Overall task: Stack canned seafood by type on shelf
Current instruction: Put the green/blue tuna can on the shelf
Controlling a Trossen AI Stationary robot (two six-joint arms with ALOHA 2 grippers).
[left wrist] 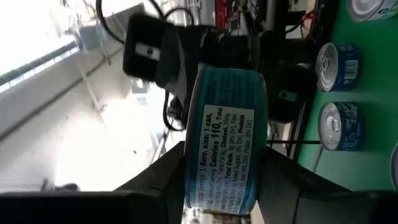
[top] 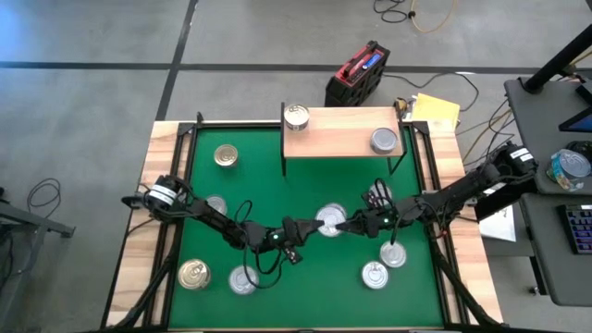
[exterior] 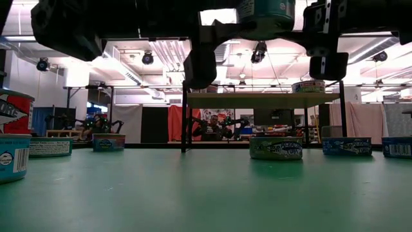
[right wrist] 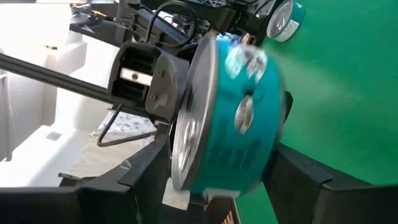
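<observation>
One teal-labelled, silver-lidded can (top: 330, 220) is up in the air over the middle of the green mat, lid upward. My left gripper (top: 310, 225) comes at it from the left and my right gripper (top: 350, 222) from the right; the left is shut on it, the right is opening to let go. The low view shows the can (exterior: 265, 9) high above the mat. The light-wood shelf (top: 338, 139) stands at the mat's far edge on black legs, with two silver-topped cans (top: 385, 141) standing on it. Several more cans stand on the mat. My left gripper (left wrist: 224, 183) pinches the can's flat ends, near the side wall (left wrist: 227, 143) with the printed label: one finger on the lid side, one on the bottom. It comes level from the table's left. The can is upright and lifted clear. My right gripper (right wrist: 221, 177) is opening to let go of the same can: one finger is at the silver lid (right wrist: 186, 134), the other at the bottom by the teal wall (right wrist: 239, 146). It comes level from the table's right, opposite the left gripper.
Cans stand on the mat at left (top: 226, 155), (top: 193, 273), (top: 242, 280) and at right (top: 375, 274), (top: 393, 254). A red-and-black box (top: 356, 74) and yellow paper (top: 433, 111) lie beyond the far edge. A desk (top: 564, 176) stands to the right.
</observation>
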